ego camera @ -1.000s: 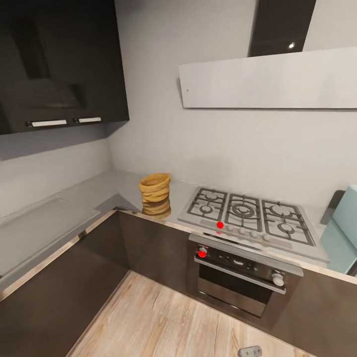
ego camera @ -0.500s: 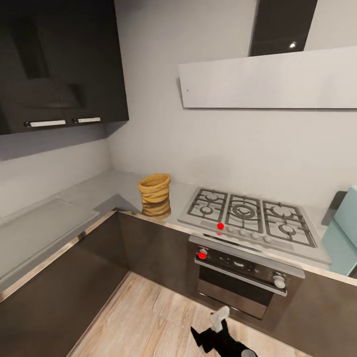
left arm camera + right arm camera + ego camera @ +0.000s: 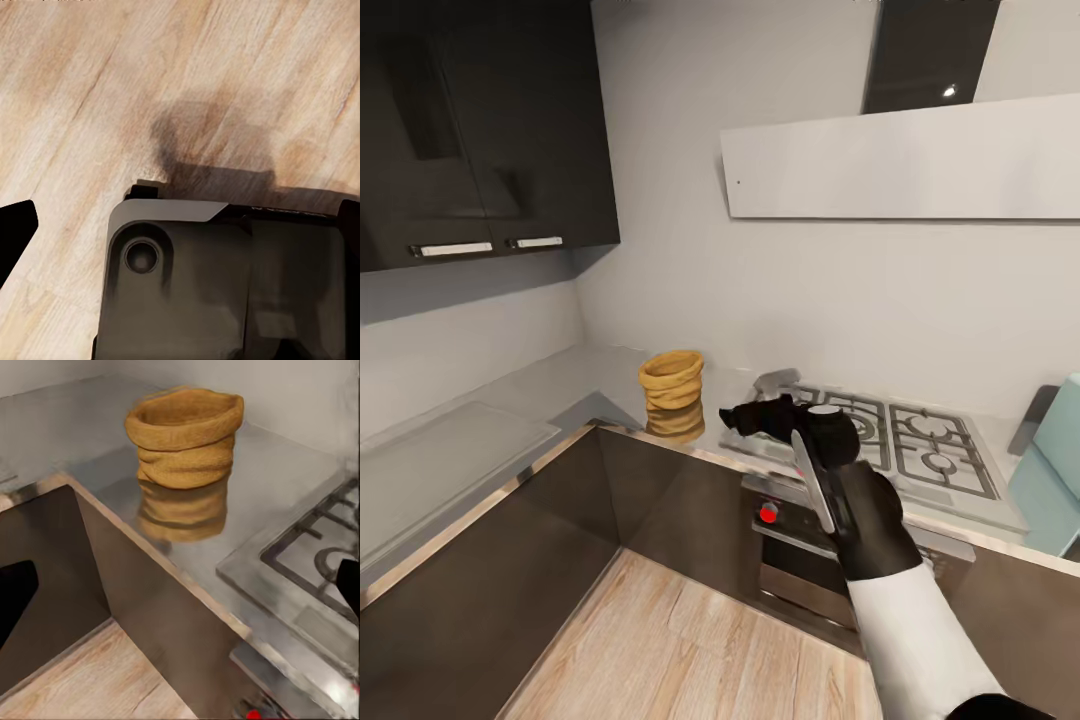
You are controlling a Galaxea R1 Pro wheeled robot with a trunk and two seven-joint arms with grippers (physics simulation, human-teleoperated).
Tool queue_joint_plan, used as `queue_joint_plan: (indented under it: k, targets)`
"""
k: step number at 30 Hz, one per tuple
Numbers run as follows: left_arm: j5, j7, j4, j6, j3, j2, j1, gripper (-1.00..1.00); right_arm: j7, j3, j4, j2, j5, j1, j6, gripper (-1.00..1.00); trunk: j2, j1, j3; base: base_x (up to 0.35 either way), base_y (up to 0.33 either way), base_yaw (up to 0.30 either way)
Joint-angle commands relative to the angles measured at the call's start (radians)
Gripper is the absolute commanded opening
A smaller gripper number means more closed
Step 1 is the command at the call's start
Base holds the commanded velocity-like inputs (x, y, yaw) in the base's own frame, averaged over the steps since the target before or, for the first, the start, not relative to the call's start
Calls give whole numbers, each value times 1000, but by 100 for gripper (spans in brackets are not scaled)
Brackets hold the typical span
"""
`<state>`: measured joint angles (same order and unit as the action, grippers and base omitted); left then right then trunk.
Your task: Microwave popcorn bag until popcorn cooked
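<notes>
The popcorn bag (image 3: 672, 385) stood upright on the grey table (image 3: 560, 395) in the corner, just left of the gas hob (image 3: 905, 445), its rolled rim open and its shape mirrored in the glossy top. The right arm reached in over the front of the hob, and its tool (image 3: 745, 418) hung near the bag but clear of it, touching nothing. From the head camera I could not tell how far that tool was spread; the right wrist camera showed two dark fingertips (image 3: 15, 592) at opposite edges of its picture, so it stood wide, with the bag (image 3: 185, 435) between and beyond them. A sliver of the pale blue microwave (image 3: 1050, 480) sat at the far right. The left wrist camera looked down on the wooden floor (image 3: 90, 90) and a dark part of the robot (image 3: 225, 285), with a fingertip (image 3: 15, 232) at each side edge; the left tool stood wide too.
</notes>
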<state>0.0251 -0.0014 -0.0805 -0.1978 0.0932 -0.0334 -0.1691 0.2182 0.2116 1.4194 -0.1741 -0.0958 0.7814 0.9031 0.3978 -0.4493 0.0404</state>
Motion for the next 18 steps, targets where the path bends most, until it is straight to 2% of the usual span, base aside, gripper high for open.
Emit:
queue_joint_plan:
  k: [1,2,3,4,7,8,9,10,11,13,14,16,18]
  targets:
    - [3,0,1,-3,4,-2,-1,100,-24,-1,-81,0,-6,116,49,100,2,-1,3,0,0,0]
    - [3,0,1,-3,4,-6,-1,100,-42,-3,-165,0,-4,197,65,100,2,-1,3,0,0,0]
    - [4,0,1,-3,6,-9,0,100,-59,-6,-347,0,6,341,80,100,2,-1,3,0,0,0]
    - [8,0,1,-3,9,-11,0,100,-68,-8,-524,0,38,469,86,100,2,-1,3,0,0,0]
    - [12,0,1,-3,13,-12,0,100,-98,-15,-795,0,153,685,88,100,2,-1,3,0,0,0]
    - [12,0,1,-4,13,-12,0,100,-143,-17,-893,0,202,771,88,100,2,-1,3,0,0,0]
    - [12,0,1,-3,13,-12,0,100,-187,-20,-951,0,230,814,88,100,2,-1,3,0,0,0]
    - [13,0,0,-3,14,-13,0,100,-259,-46,-1022,0,284,862,88,100,2,-1,3,0,0,0]
    - [13,1,0,-3,15,-13,0,100,-334,-94,-1075,0,359,889,88,100,2,-1,3,0,0,0]
    - [13,2,-1,-3,15,-13,0,100,-445,-147,-1131,0,460,905,88,100,2,-1,3,0,0,0]
    - [13,2,-1,-3,15,-13,-1,100,-527,-167,-1162,0,522,908,88,100,2,-1,3,0,0,0]
    - [11,1,-1,-4,14,-13,0,100,-608,-184,-1187,0,598,903,78,100,2,-1,3,0,0,0]
    - [7,0,0,-3,13,-13,0,100,-650,-191,-1198,0,649,897,53,100,2,-1,3,0,0,0]
